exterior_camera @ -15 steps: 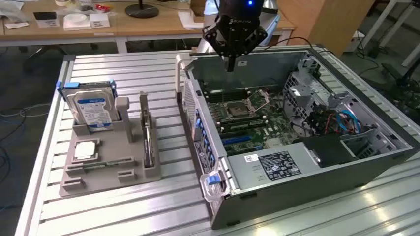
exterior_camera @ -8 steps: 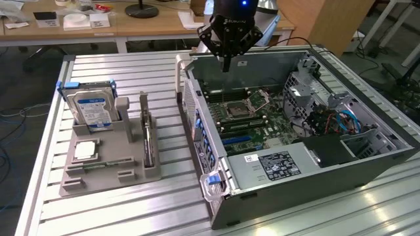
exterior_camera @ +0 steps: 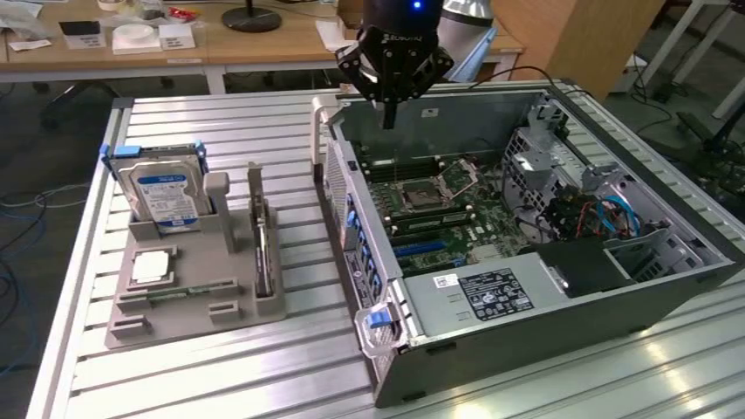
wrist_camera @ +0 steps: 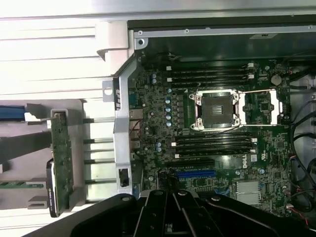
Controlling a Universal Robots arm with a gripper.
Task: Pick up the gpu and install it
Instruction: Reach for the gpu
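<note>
Room: I see a lab with wooden desks at the back and a slatted metal bench (exterior_camera: 209, 131) that carries the work.
Exterior view, case: An open computer case (exterior_camera: 652, 288) lies on its side at the exterior view's right, with the motherboard (exterior_camera: 437, 205) exposed.
Exterior view, holder: A grey holder (exterior_camera: 192, 301) sits on the bench just beside the case, at the exterior view's left. A hard drive (exterior_camera: 163, 196) stands in it.
Exterior view, gpu: The gpu (exterior_camera: 267, 257) stands edge-on in a slot of that holder, untouched.
Exterior view, pincer: My pincer (exterior_camera: 390, 120) hangs over the far corner of the case, fingers pressed together and holding nothing. It is well apart from the gpu.
Wrist view, board: I look down on the motherboard, with its processor socket (wrist_camera: 217, 109) and a blue slot (wrist_camera: 196, 174) that has no card in it.
Wrist view, gpu: The card (wrist_camera: 61, 158) shows green-faced in the holder, outside the case wall.
Wrist view, pincer: The closed fingers (wrist_camera: 173, 205) are over the board edge and carry nothing.
Progress: I judge the job is at its start. The pickup is not yet done and nothing is installed, so both the grasp and the seating are left.
</note>
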